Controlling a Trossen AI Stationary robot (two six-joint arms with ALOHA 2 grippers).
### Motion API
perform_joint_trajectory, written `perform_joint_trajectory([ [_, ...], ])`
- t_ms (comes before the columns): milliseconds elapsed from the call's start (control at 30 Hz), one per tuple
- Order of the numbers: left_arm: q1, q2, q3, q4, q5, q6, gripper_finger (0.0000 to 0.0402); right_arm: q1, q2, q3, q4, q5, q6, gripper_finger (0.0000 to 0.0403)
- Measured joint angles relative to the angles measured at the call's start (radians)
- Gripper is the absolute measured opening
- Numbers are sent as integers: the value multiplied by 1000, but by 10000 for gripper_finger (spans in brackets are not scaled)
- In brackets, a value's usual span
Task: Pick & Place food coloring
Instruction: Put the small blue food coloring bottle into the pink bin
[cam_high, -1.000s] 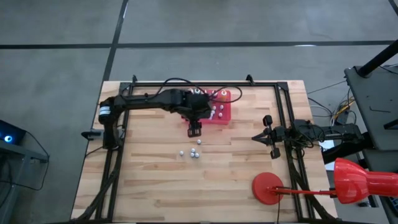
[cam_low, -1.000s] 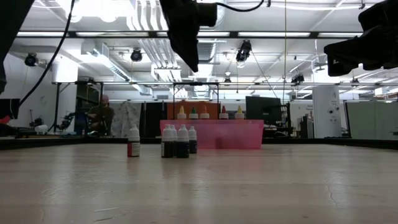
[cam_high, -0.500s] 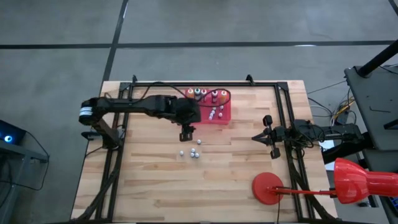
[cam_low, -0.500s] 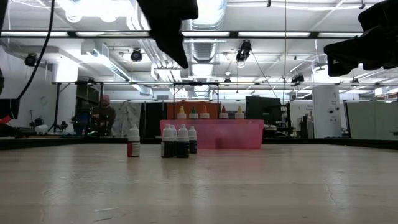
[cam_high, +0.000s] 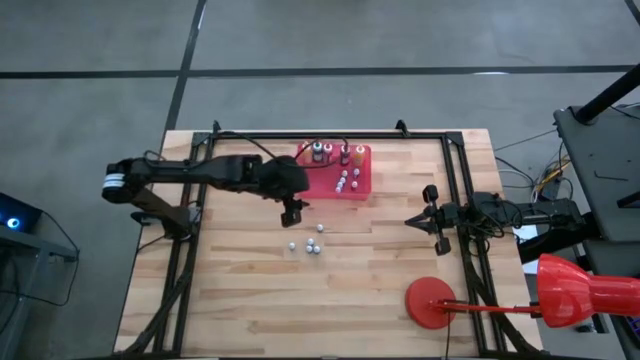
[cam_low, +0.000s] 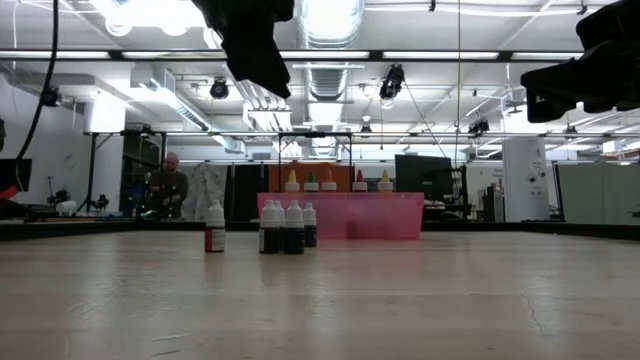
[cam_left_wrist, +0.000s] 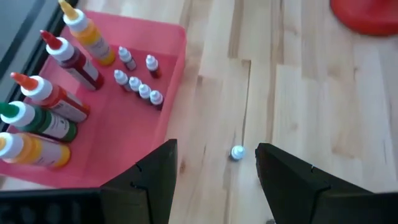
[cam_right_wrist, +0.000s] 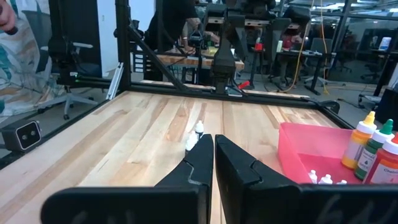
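the left gripper (cam_high: 291, 213) hangs open and empty above the wooden table (cam_high: 240, 300), at about 9 o'clock from the red tray (cam_high: 362, 185). five small bottles (cam_high: 312, 243) stand loose on the boards at 5 o'clock from it; others sit in the tray. this looks like the reach for another bottle: next it must lower and centre over one cap. the right gripper (cam_high: 437, 222) waits closed at the table's 3 o'clock edge. behind lies a bright workshop.
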Motion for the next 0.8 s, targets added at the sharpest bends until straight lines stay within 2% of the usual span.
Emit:
perform_joint_trajectory([
  [200,0,-68,-98,120,3,-29,188,0,0,0,0,0,0,8],
  [567,1,-161,-163,177,3,-30,188,0,0,0,0,0,0,8],
  [800,2,-224,-247,247,2,-28,188,0,0,0,0,0,0,8],
])
